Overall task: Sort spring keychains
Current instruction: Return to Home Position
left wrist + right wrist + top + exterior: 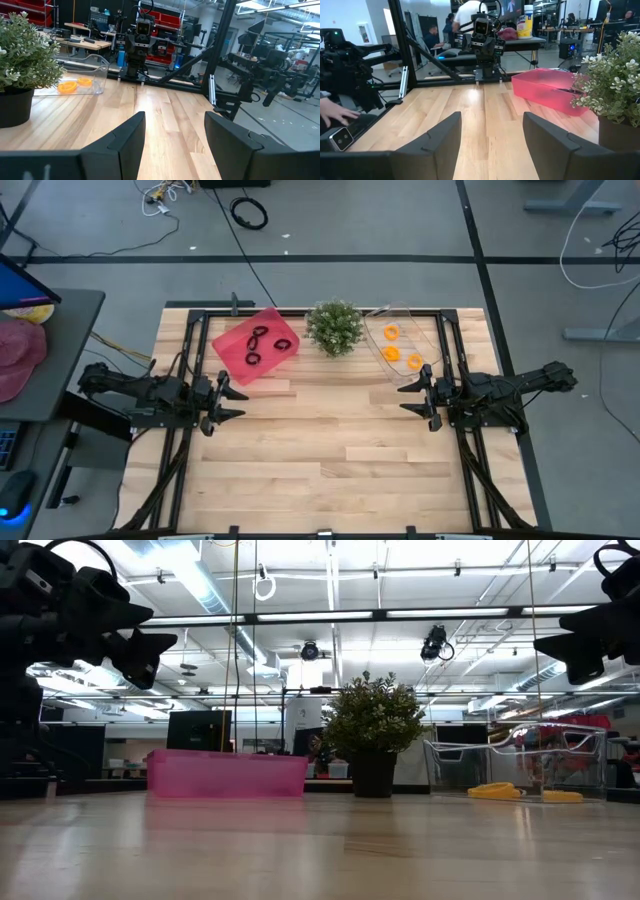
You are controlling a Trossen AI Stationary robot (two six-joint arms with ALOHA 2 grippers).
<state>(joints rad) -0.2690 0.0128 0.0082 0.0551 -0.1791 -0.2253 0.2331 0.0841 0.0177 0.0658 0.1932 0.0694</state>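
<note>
Table [320, 465]: light wood planks, framed by black rails.
Pink bin [232, 340]: was set at the table's back left, turned at an angle.
Clear bin [425, 330]: was set at the back right, also angled.
Potted plant [334, 327]: was stood upright at the back middle, between the two bins.
Black spring keychains [262, 335]: four were seen lying inside the pink bin, close together.
Orange spring keychains [392, 352]: three were seen lying inside the clear bin.
Left claw [240, 398]: was held raised over the table's left side, just in front of the pink bin; fingers were spread apart, nothing was gripped.
Right claw [405, 398]: was held raised over the right side, just beside the clear bin's front end; fingers were spread apart, nothing was gripped.
Hand [335, 116]: a person's hand was seen on a dark device beyond the table edge, in the right wrist view.
</note>
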